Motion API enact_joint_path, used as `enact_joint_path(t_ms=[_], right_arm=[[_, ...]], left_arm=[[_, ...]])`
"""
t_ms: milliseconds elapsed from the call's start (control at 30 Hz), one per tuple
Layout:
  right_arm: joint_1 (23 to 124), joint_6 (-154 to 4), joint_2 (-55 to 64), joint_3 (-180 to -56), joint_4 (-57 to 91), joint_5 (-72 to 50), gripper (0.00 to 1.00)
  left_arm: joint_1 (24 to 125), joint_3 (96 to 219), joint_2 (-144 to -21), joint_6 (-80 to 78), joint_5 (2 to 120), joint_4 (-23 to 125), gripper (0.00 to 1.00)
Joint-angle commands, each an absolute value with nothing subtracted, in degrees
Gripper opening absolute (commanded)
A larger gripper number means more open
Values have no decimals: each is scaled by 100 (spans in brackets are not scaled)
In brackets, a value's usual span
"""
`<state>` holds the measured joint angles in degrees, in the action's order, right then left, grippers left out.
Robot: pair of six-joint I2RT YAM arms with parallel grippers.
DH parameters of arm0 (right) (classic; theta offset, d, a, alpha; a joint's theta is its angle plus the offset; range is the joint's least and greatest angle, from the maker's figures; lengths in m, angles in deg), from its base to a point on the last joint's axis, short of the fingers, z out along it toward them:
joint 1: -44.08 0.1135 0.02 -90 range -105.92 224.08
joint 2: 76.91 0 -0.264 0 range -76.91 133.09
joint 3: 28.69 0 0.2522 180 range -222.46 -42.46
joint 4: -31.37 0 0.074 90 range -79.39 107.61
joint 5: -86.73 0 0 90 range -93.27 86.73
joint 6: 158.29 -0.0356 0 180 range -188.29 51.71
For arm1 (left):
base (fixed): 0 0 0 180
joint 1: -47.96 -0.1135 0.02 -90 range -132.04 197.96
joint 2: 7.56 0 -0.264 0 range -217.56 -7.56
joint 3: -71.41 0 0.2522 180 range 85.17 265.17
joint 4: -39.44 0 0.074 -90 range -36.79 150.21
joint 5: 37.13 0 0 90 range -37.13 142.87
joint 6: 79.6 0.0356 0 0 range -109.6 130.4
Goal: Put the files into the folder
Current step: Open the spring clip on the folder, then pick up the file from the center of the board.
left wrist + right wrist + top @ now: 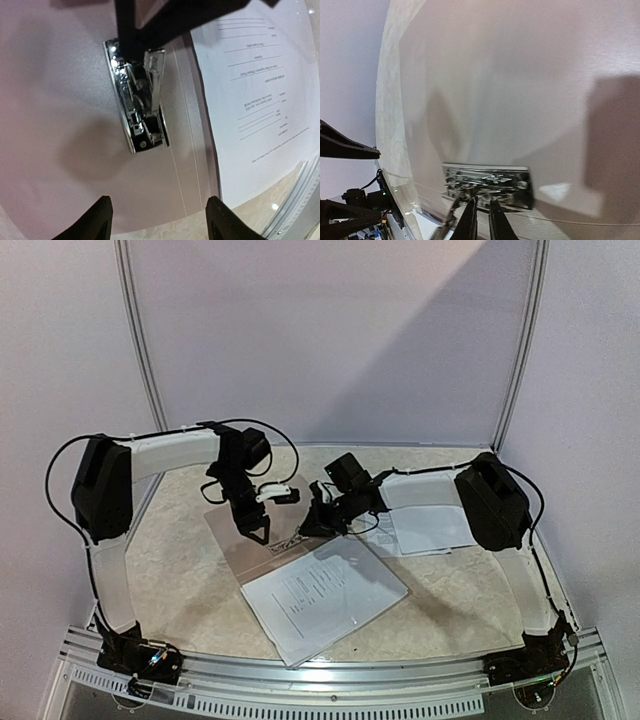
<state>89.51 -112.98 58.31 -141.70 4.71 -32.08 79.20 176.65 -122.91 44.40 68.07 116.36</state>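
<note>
1. Beige mottled table (180,560) is enclosed by pale walls (330,340) and a metal frame (140,340).
2. Folder (235,555) is laid open mid-table; one printed sheet (320,600) is on its right half, loose sheets (430,525) further right.
3. Left gripper (160,220) is held above the left cover, jaws wide, empty.
4. Right gripper (481,220) is set at the clip (135,110), jaws nearly closed; grip cannot be confirmed.
</note>
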Motion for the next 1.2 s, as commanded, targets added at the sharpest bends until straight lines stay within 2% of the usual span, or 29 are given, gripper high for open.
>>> enact_joint_path(t_ms=[0,300,533,767,933,1167], right_arm=[[9170,-11375,5868,-14389,561,-3096,8],[9513,-11472,5698,-14560,726,-2972,7],[9778,-11685,6151,-15025,757,-3081,7],[9831,-11434,6074,-15277,315,-2915,7],[9822,-11024,5965,-15625,-317,-2837,12],[9438,-10400,5151,-15370,-1359,-2236,20]], left_arm=[[7620,17384,-11824,4338,7011,11844,66],[7342,16802,-11255,4301,7036,11807,66],[6967,16522,-10863,4301,7090,11816,66],[6743,16097,-10555,4295,7086,11787,66],[6698,15831,-10397,4308,7060,11798,66],[6576,15336,-10336,4346,6694,11838,66]])
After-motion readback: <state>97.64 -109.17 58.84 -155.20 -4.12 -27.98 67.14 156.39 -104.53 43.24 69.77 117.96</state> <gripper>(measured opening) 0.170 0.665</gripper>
